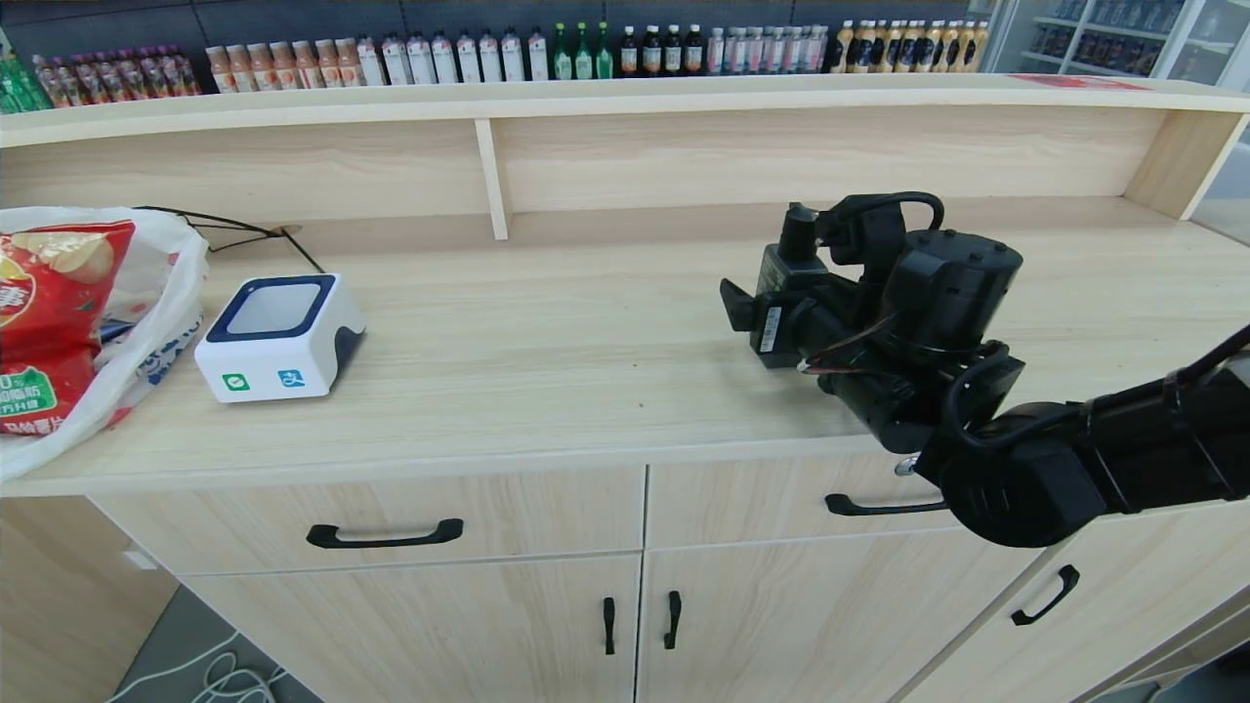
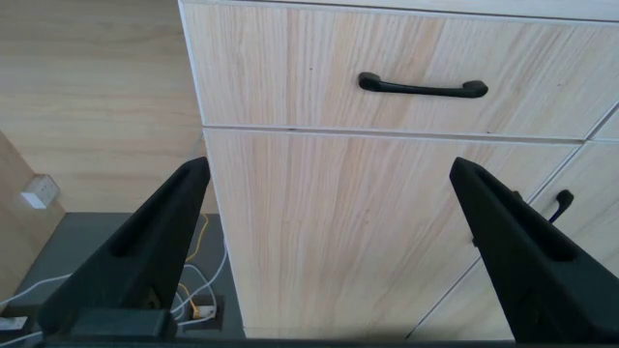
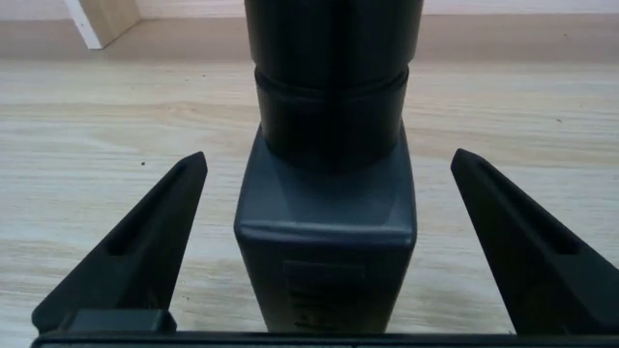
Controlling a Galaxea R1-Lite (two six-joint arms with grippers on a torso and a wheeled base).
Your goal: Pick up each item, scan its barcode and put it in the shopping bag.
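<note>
The right arm (image 1: 1016, 459) is matte black, built of rounded cylindrical housings, with black cables (image 1: 884, 199) looped over it and a white label (image 1: 770, 329) at the wrist. The left gripper (image 2: 329, 169) and right gripper (image 3: 329, 159) have black, wedge-shaped, tapering fingers.
</note>
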